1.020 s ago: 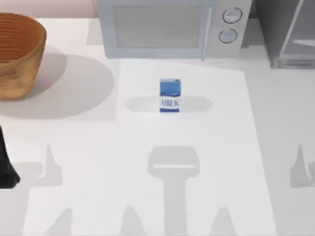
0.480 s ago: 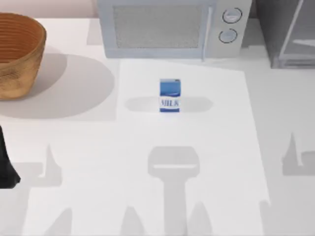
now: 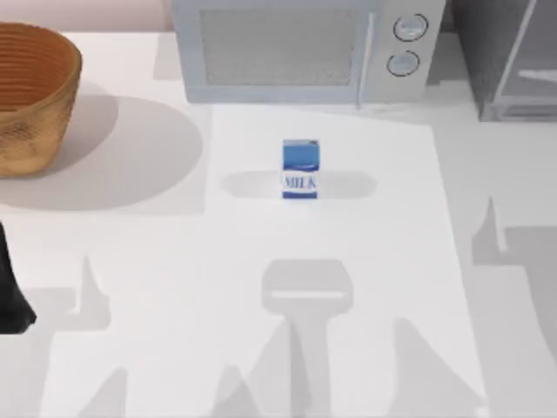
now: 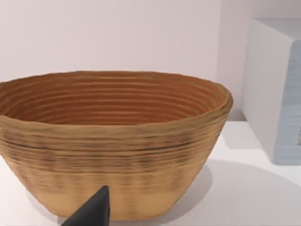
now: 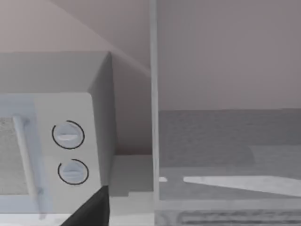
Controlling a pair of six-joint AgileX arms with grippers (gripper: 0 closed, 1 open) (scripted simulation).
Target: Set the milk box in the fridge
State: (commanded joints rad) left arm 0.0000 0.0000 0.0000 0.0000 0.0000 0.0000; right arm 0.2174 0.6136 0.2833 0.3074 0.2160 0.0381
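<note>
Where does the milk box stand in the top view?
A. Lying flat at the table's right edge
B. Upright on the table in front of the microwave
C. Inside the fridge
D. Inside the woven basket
B: the milk box stands upright on the table, in front of the microwave, apart from the basket and the fridge.

One milk box [image 3: 300, 169], one fridge [image 3: 509, 57], one microwave [image 3: 300, 48], two knobs [image 3: 410, 28], one basket [image 3: 35, 96]
</note>
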